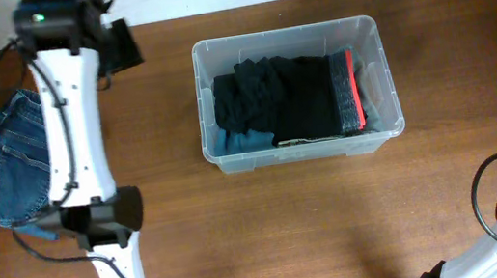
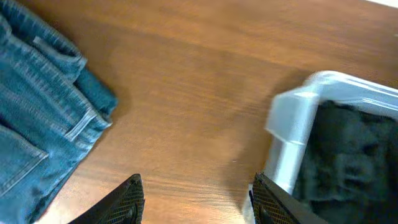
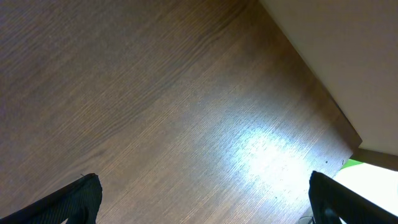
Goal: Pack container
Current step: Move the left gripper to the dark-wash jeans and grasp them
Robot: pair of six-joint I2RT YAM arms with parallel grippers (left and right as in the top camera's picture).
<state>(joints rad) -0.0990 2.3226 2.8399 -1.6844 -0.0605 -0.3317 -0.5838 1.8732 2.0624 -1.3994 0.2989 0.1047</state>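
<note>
At the left end effector [image 2: 198, 204]: jaws apart, nothing between them, only bare tabletop [image 2: 186, 93] below. Just to the right of it in the wrist view, a corner of the container [image 2: 292, 118]; to the left, jeans [image 2: 37, 112] lying loose on the wood. From overhead, placed between the two, toward the far edge.

At the right end effector [image 3: 208, 200]: jaws wide apart, empty, over bare wood close to the tabletop's edge and well apart from the container.

Container upright and open-topped, mid-tabletop. Already holding black clothes [image 1: 272, 97], with a red-edged piece [image 1: 352, 76] at the right end and blue cloth [image 1: 244, 142] showing beneath at the front.

Probably next: fetching the jeans. Risks from here:
- Pinching a single layer, leading to unfolding in the lift and a leg dragging or catching on the rim.
- Clipping the near corner on the swing back, with so little gap there, and shoving the light bin askew.
- Little room above the black pile, so likely ending proud of the rim or sliding off.
</note>
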